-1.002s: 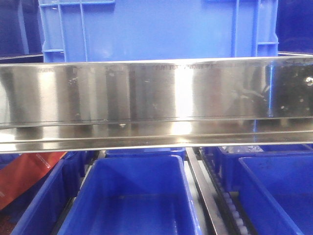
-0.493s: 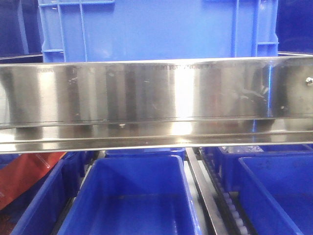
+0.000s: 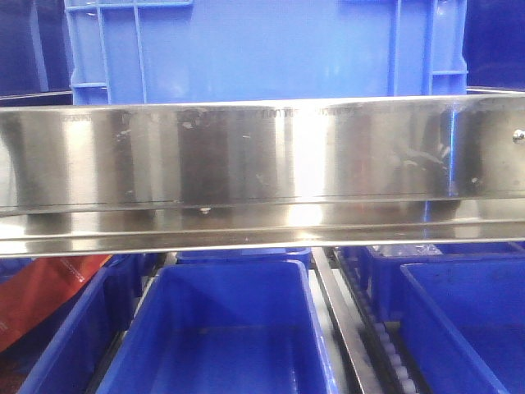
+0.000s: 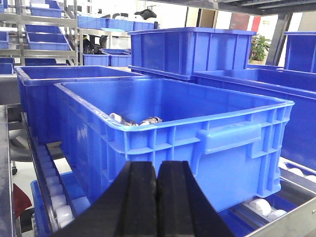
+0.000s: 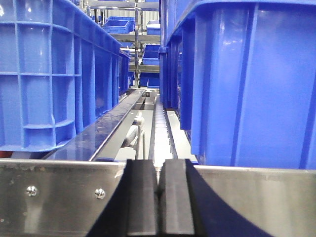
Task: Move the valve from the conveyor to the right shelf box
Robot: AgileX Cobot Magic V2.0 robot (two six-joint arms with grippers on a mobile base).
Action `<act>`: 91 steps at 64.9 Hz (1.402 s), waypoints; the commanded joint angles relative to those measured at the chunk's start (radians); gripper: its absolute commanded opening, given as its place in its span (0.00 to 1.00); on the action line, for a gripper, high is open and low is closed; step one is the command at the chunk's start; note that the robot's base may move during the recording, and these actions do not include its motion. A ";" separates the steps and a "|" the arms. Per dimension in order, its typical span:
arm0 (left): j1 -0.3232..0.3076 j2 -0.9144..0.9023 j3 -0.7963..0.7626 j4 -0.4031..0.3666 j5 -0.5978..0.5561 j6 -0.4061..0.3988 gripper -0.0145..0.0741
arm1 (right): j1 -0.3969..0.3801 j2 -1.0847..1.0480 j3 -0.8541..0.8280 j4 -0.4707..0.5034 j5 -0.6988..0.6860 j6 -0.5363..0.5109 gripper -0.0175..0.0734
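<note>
Left gripper fingers together, empty, before a blue box holding metal parts; right gripper likewise pressed together.

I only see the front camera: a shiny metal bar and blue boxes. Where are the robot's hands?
Observer: The left gripper is shut and empty, right in front of a big blue crate.
Operator: Is anything inside that crate?
Observer: Yes, a few small silvery metal parts lie at its bottom. I cannot tell whether they are valves.
Operator: And the other hand?
Observer: The right gripper is shut too, facing a steel rail and the gap between two blue crates, where a roller track runs.
</note>
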 commanded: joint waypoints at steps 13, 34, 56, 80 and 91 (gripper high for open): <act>0.104 -0.080 0.076 0.224 -0.032 -0.056 0.04 | 0.001 -0.004 0.002 -0.006 -0.015 -0.004 0.01; 0.306 -0.387 0.427 0.286 -0.037 -0.212 0.04 | 0.001 -0.004 0.002 -0.006 -0.015 -0.004 0.01; 0.386 -0.476 0.607 0.264 -0.214 -0.212 0.04 | 0.001 -0.004 0.002 -0.006 -0.015 -0.004 0.01; 0.393 -0.476 0.607 0.256 -0.215 -0.212 0.04 | 0.001 -0.004 0.002 -0.006 -0.015 -0.004 0.01; 0.393 -0.476 0.607 0.256 -0.215 -0.212 0.04 | 0.001 -0.004 0.002 -0.006 -0.015 -0.004 0.01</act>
